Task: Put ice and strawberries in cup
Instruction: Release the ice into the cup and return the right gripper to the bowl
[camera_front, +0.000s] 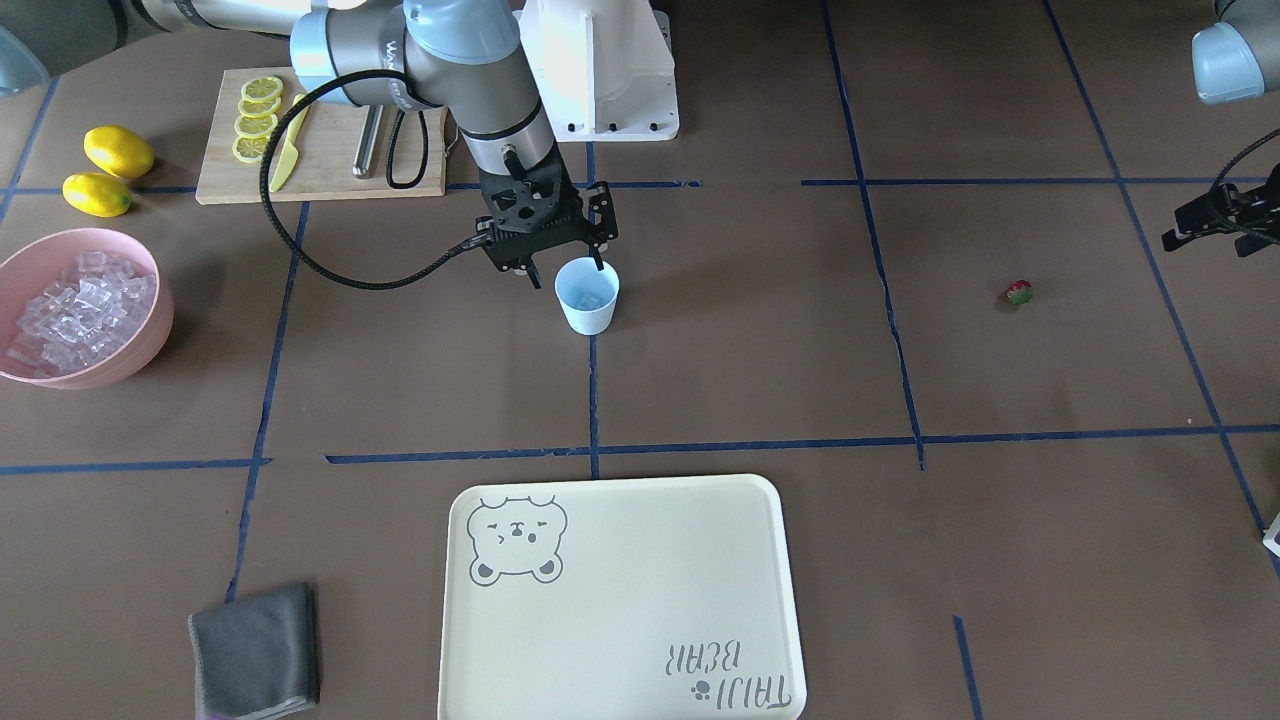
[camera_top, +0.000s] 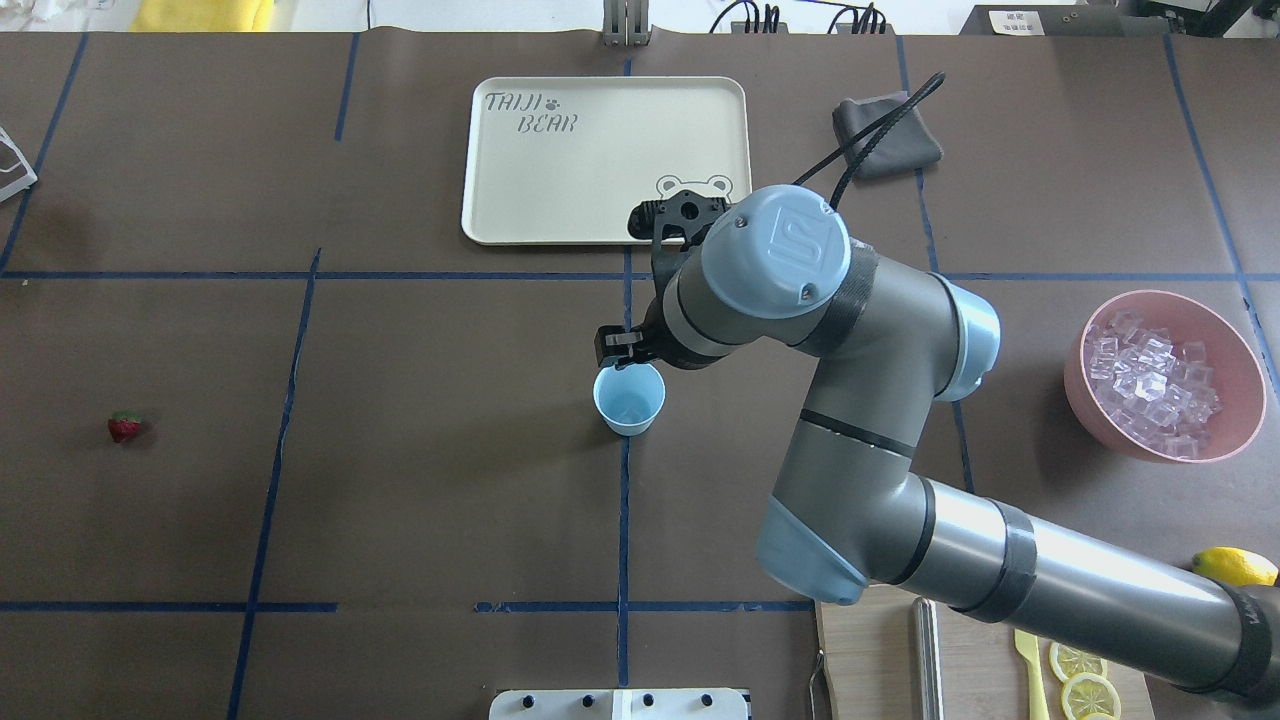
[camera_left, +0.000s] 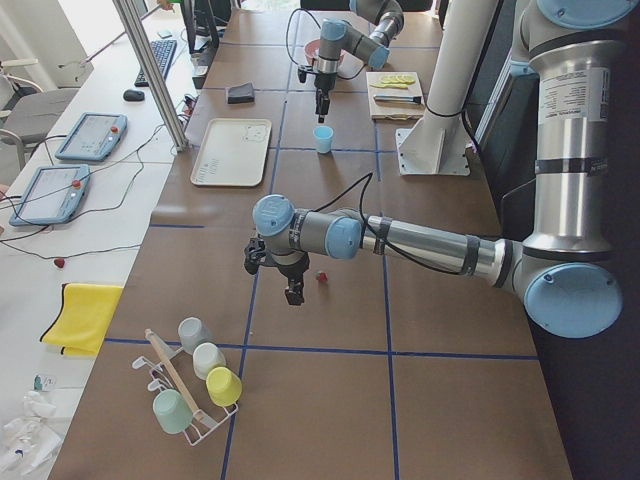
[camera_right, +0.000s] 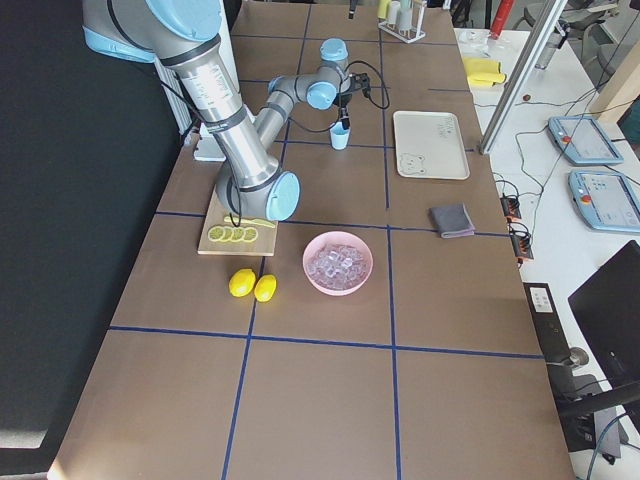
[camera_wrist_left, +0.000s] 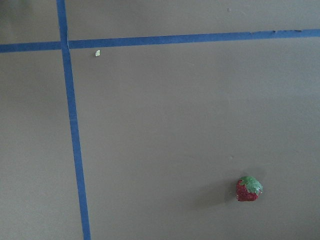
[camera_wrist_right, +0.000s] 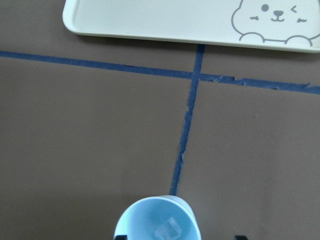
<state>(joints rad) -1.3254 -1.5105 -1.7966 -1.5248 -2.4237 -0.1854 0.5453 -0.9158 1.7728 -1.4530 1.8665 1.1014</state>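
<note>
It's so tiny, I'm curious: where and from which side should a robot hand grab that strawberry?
Pinch the strawberry across its red body, coming straight down from above. It lies on its side with nothing near it, so both flanks are free. The green leafy top looks too flimsy to hold.

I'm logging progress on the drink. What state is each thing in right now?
cup: upright, one ice cube inside.
bowl: upright, filled with ice.
strawberry: lying loose, far from the cup.
right tool: open, over the cup.
left tool: hovering near the strawberry; open.
lemons: two, whole.
slices: in a row on the board.
</note>
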